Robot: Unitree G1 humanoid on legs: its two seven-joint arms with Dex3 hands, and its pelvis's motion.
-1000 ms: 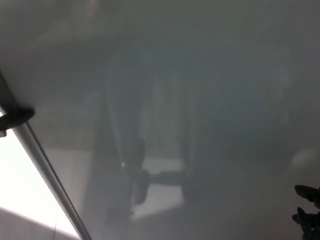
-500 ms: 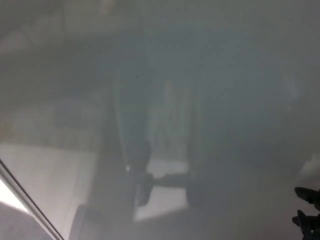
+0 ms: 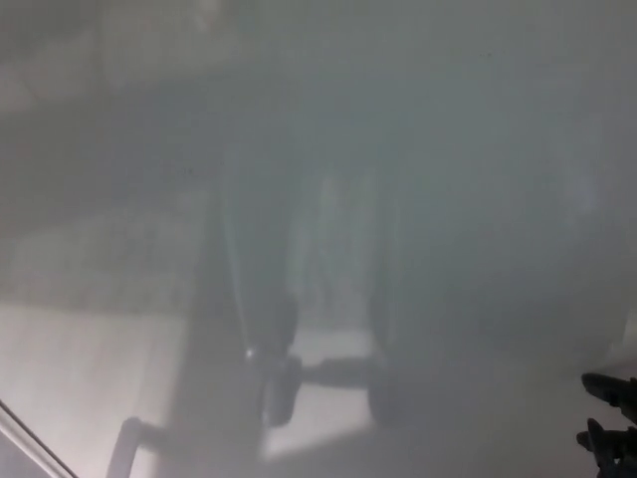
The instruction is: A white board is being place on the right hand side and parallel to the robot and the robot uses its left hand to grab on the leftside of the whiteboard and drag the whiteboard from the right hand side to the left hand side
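One whiteboard fills nearly the whole head view, its glossy grey surface carrying a dim reflection. Its metal frame edge crosses the lower left corner, far to the left of the one hand in view. That right hand shows only as dark fingertips at the lower right border, beside the board; how far it is open cannot be told.

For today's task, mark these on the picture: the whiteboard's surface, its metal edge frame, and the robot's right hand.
whiteboard (image 3: 418, 149), head view, bare glossy surface.
edge frame (image 3: 28, 440), head view, strip at bottom left corner.
right hand (image 3: 609, 418), head view, dark fingers at lower right.
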